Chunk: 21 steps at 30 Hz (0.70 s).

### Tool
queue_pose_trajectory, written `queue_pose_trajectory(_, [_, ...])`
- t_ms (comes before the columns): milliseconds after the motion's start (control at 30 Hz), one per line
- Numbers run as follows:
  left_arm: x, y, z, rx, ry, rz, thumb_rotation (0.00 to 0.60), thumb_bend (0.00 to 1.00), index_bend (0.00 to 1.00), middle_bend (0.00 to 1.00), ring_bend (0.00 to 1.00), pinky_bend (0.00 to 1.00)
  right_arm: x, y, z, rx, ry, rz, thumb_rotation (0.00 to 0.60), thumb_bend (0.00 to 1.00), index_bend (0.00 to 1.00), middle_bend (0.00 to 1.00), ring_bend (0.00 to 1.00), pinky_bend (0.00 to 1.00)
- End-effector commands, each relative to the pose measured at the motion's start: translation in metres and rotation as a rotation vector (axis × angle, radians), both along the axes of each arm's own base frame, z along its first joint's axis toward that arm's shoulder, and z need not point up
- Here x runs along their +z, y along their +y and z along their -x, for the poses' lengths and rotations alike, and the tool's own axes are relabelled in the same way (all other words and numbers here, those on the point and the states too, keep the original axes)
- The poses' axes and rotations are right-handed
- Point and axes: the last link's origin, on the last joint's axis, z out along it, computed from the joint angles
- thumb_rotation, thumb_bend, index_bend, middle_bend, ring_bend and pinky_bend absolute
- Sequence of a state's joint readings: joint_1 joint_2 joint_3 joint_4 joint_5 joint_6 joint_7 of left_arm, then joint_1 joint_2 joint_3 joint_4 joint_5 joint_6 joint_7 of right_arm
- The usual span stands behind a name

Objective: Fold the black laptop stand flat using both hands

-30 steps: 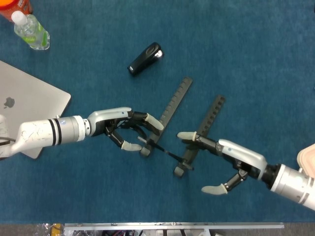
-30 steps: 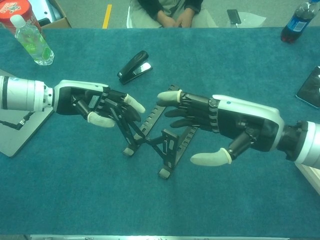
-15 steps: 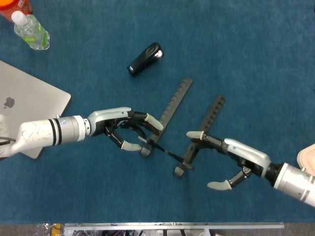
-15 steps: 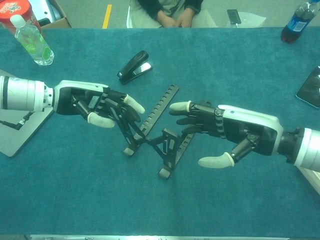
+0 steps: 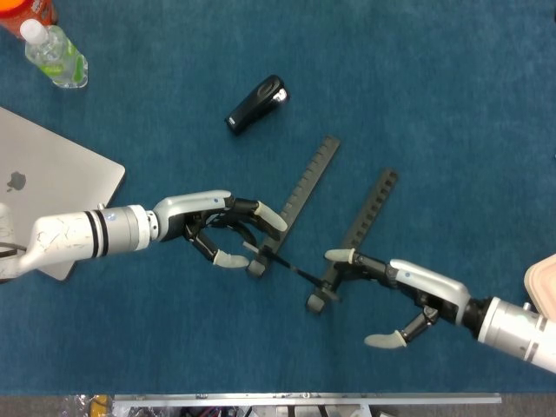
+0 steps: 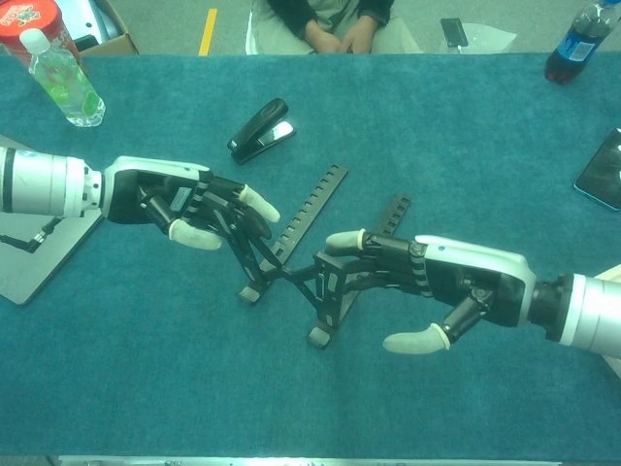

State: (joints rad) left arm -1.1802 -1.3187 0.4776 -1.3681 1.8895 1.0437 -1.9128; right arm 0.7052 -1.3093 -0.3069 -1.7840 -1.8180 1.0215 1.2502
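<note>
The black laptop stand lies on the blue cloth as two toothed rails joined by a crossed linkage. My left hand curls its fingers and thumb around the stand's raised left arm. From the right, my right hand reaches in with fingers spread and its thumb hanging free below. Its fingertips are above the near part of the right rail, beside the linkage. In the chest view the right hand covers the middle of that rail.
A black stapler lies beyond the stand. A silver laptop sits at the left edge, with a clear bottle behind it. At the right are a cola bottle and a phone. A person sits at the far side.
My right hand has lowered through the air above the right rail, its fingertips now by the linkage. The left hand and the stand have not moved.
</note>
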Motion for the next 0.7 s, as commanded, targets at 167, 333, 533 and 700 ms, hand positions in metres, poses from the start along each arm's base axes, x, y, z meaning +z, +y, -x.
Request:
queue_pose_trajectory(167, [0.0,0.0,0.0,0.001,0.002,-0.001,0.6,0.29,0.22,0.24,0.14,0.2,-0.008,0.004,0.004,-0.01,-0.007,-0.027,0.6,0.19,0.0,0.01,0.0,0.08])
queue_pose_trajectory(333, [0.0,0.001,-0.001,0.0,0.005,-0.003,0.6,0.29,0.22,0.24,0.14,0.2,-0.013,0.007,0.005,-0.013,-0.009,-0.046,0.6,0.19,0.0,0.01,0.0,0.08])
queue_pose_trajectory(533, [0.001,0.001,-0.001,-0.003,0.006,-0.003,0.6,0.29,0.22,0.24,0.14,0.2,-0.016,0.009,0.007,-0.024,-0.016,-0.054,0.6,0.19,0.0,0.01,0.0,0.08])
queue_pose_trajectory(700, [0.001,0.0,-0.001,-0.002,0.008,-0.002,0.6,0.29,0.22,0.24,0.14,0.2,-0.009,0.007,0.006,-0.013,-0.029,-0.032,0.6,0.19,0.0,0.01,0.0,0.08])
